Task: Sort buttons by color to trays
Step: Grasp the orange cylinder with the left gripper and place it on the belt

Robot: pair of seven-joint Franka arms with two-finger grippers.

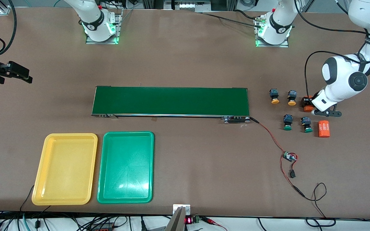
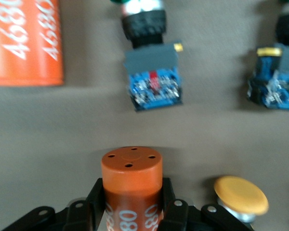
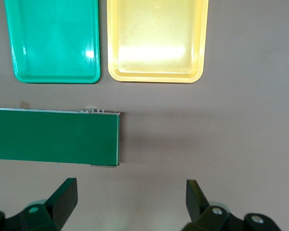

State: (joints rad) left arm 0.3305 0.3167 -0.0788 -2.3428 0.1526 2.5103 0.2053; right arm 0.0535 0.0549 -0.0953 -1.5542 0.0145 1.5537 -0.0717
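Note:
Two yellow-capped buttons (image 1: 274, 96) (image 1: 292, 97) and two green-capped buttons (image 1: 288, 122) (image 1: 307, 124) lie on the table past the left arm's end of the belt. My left gripper (image 1: 309, 105) (image 2: 132, 192) is down beside the yellow-capped pair, shut on a sideways orange cylinder (image 2: 131, 168) with white numbers. The left wrist view also shows the green-capped buttons' blue bodies (image 2: 153, 77) (image 2: 275, 84) and one yellow cap (image 2: 241, 195). The yellow tray (image 1: 65, 169) and green tray (image 1: 126, 166) lie empty, nearer the front camera than the belt. My right gripper (image 1: 15, 72) (image 3: 132, 202) waits open above the table at its own end.
A long dark green conveyor belt (image 1: 171, 100) crosses the middle of the table. A second orange cylinder (image 1: 324, 129) lies on its side beside the green-capped buttons. A red-black cable with a small circuit board (image 1: 289, 157) runs from the belt toward the front edge.

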